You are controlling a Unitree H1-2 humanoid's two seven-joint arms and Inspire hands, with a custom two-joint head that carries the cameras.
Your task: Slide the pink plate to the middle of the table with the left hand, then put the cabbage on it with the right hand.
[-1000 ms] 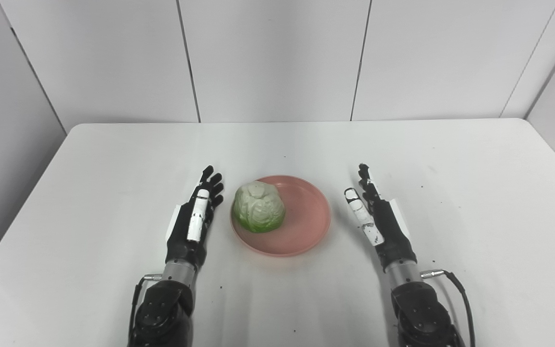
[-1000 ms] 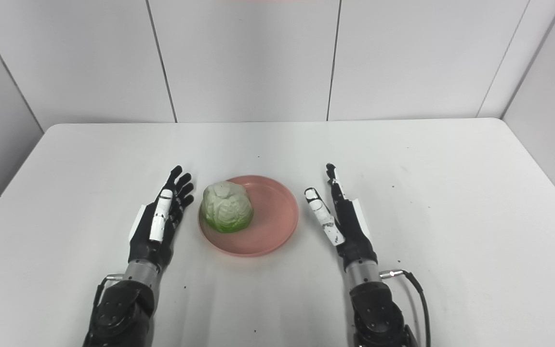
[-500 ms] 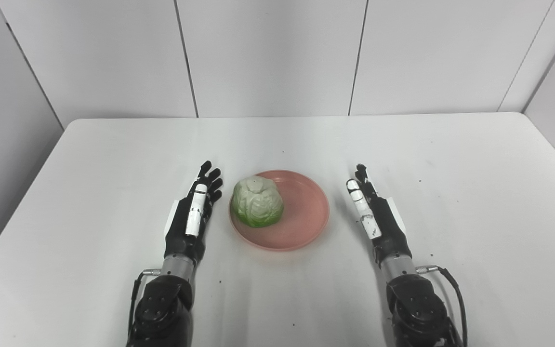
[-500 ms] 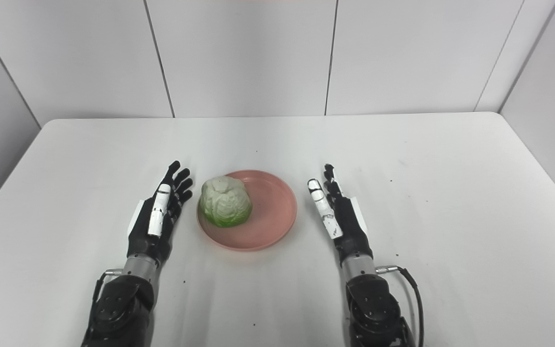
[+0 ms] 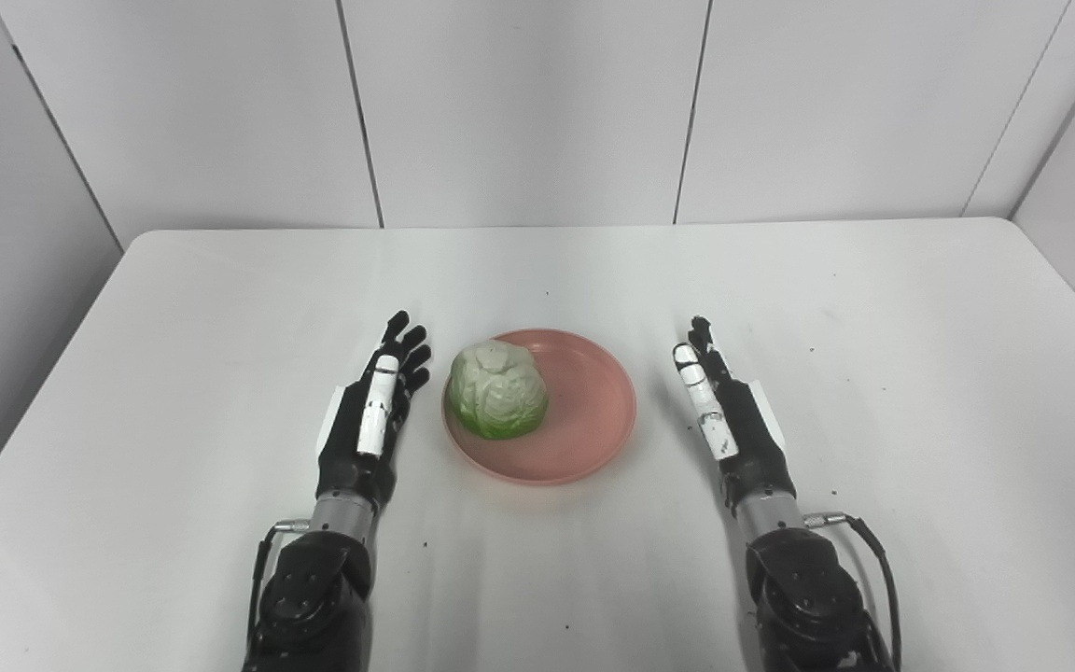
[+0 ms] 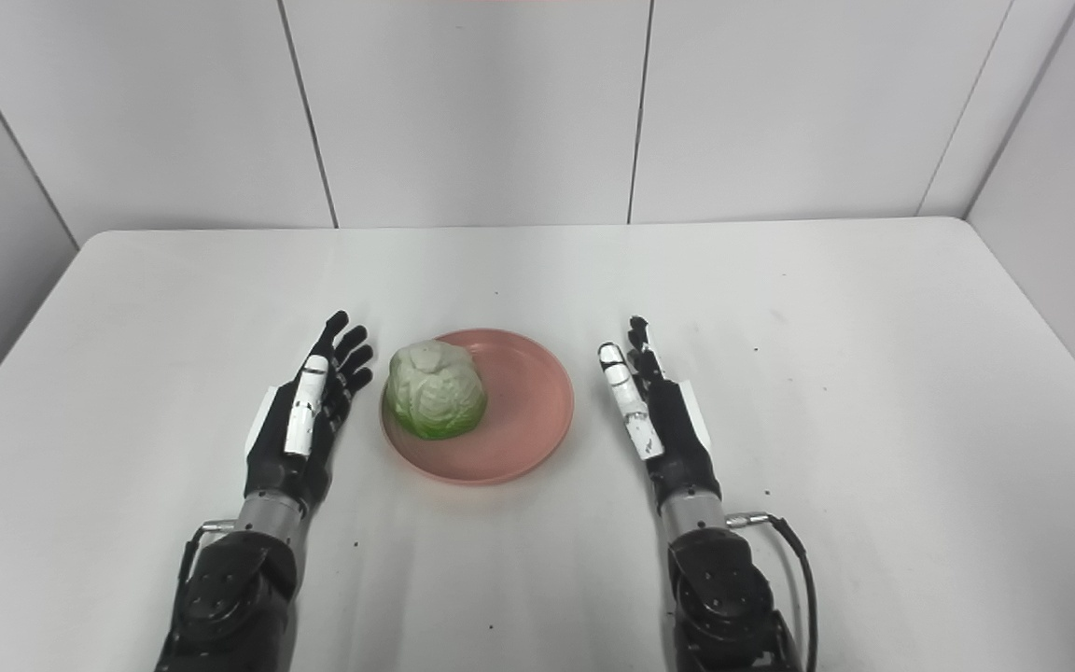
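Observation:
A pink plate [image 5: 589, 425] lies near the middle of the white table [image 5: 174, 308]. A pale green cabbage [image 5: 497, 401] sits on the plate's left part. My left hand [image 5: 369, 411] rests open just left of the plate, fingers stretched forward, not touching it. My right hand [image 5: 729, 420] is open to the right of the plate, a short gap away, fingers stretched forward. Both hands hold nothing. The same shows in the right eye view: plate [image 6: 523, 411], cabbage [image 6: 435, 401], left hand [image 6: 309, 411], right hand [image 6: 659, 415].
White wall panels [image 5: 537, 103] stand behind the table's far edge. A cable [image 5: 873, 551] runs from my right wrist. Small dark specks dot the table top.
The camera shifted a little at first, moving the whole picture. My right hand's thumb has drawn in closer to the fingers. The plate, the cabbage and the left hand have stayed put.

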